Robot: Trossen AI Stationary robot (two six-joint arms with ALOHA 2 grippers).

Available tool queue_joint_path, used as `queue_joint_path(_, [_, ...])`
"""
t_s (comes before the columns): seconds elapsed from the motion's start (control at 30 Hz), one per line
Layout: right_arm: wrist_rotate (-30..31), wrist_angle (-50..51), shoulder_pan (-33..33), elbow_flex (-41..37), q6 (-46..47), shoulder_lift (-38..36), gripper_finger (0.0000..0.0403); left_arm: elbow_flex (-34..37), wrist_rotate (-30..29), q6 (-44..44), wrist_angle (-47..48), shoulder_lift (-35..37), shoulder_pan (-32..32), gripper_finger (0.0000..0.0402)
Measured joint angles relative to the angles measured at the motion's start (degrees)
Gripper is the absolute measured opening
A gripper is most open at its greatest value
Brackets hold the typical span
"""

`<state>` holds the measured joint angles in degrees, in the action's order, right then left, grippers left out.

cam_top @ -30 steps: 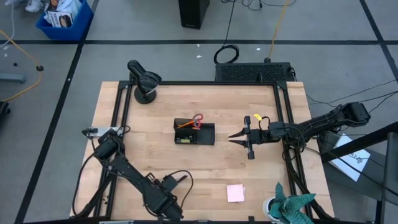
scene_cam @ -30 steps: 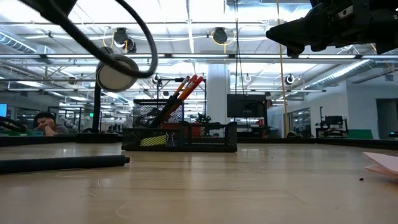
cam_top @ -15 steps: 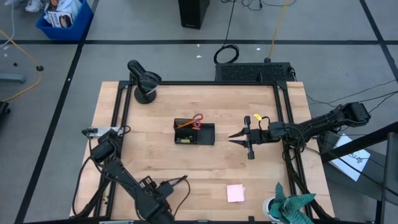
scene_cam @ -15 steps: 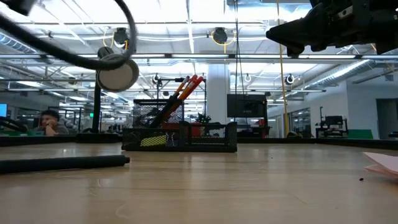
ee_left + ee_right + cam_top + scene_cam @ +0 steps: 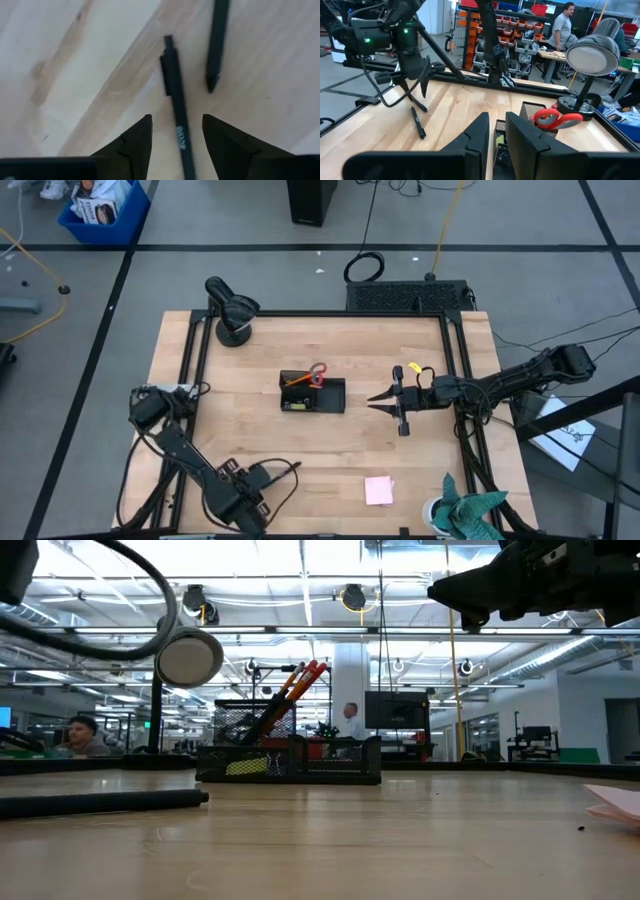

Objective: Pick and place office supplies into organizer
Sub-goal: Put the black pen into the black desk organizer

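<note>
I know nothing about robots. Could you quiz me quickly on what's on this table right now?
1. True or false: the red-handled scissors lie flat on the table.
2. Which thing does the open left claw straddle? A) pencil B) black pen C) clip
3. What colour is the sticky-note pad lying outside the organizer?
Key: 1 false, they stand in the organizer. 2 B. 3 pink.

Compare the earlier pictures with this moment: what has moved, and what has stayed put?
The left arm has come down a little toward the table; its open left gripper now straddles a black pen without holding it. The right gripper, organizer and sticky pad are unmoved.
</note>
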<state>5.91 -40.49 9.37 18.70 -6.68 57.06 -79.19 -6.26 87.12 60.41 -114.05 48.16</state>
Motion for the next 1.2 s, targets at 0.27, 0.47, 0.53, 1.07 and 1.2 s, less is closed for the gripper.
queue_joint_path(0.27, [0.00,0.02,0.00,0.00,-1.36,-0.01,0.0059,10.00,0.35,-1.04,-14.62,3.80,-0.27,0.0177])
queue_joint_path(0.47, [0.00,0.21,0.00,0.02,-1.49,0.02,0.0059,16.48,0.47,1.69,-24.30,4.45,-0.39,0.0177])
queue_joint_path(0.53, [0.01,0.44,0.00,0.02,-1.49,0.02,0.0059,16.49,0.42,1.89,-24.01,4.45,-0.39,0.0177])
queue_joint_path(1.07, [0.02,0.26,0.00,0.02,-1.37,0.02,0.0059,16.45,-2.08,4.53,-22.03,3.93,0.55,0.0153])
queue_joint_path(1.2, [0.00,0.57,0.00,0.02,-1.00,0.02,0.0059,16.45,-2.69,4.57,-21.18,3.86,1.51,0.0112])
